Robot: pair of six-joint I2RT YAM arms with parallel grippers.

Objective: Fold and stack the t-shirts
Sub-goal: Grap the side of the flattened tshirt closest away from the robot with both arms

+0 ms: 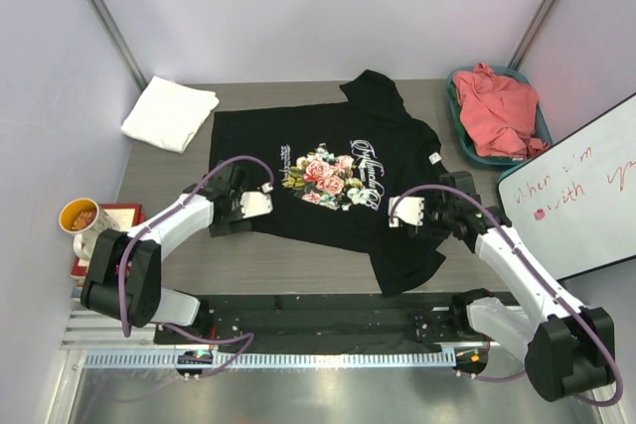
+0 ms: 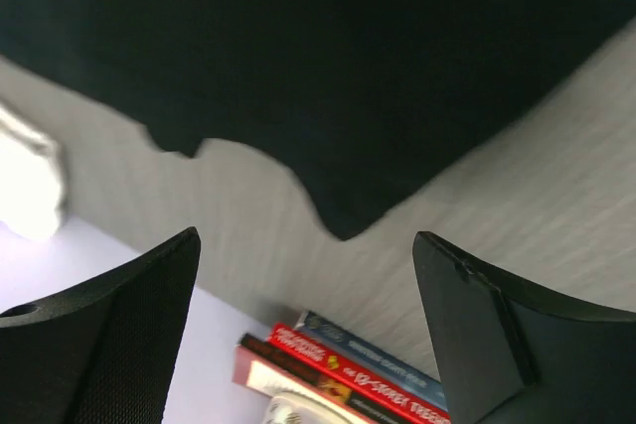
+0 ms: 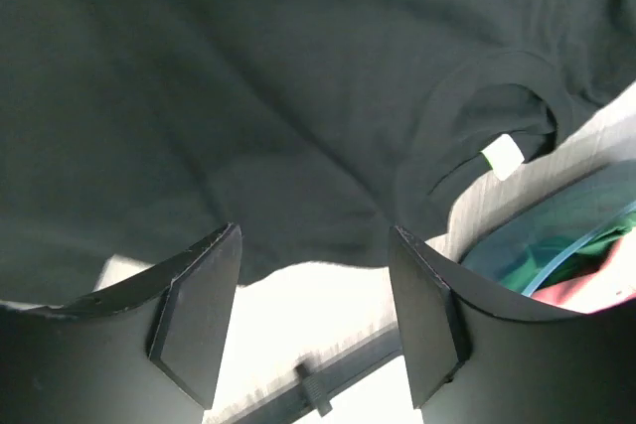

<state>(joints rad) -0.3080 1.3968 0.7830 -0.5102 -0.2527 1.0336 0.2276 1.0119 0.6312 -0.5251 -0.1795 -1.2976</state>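
The black tee lies spread flat and print-up in the middle of the surface, a little skewed. Its hem is toward the left arm, its collar toward the right, and one sleeve reaches out toward the arms' bases. The left tool sits low over the near hem corner with its fingers apart and nothing between them; from its wrist I can see a wavy, rumpled hem edge just ahead. The right tool hovers over the near shoulder, beside the collar, also parted and gripping nothing. The white tee, already folded, sits beyond the black tee's far hem corner. The pink tee is bunched in a teal bin just past the collar. So I'd say the fold on the black tee hasn't been made yet, and the trouble from here lies in the pick-up. That hem is uneven, so a pinch could catch only the top layer, or a wrinkle, and drag the cloth instead of lifting it. If the two tools close at mismatched spots, the skew will carry into a crooked fold. The near sleeve could trail or bunch under the body when the edge is lifted. The purple cables looping over both wrists might also brush the cloth and pull it askew.
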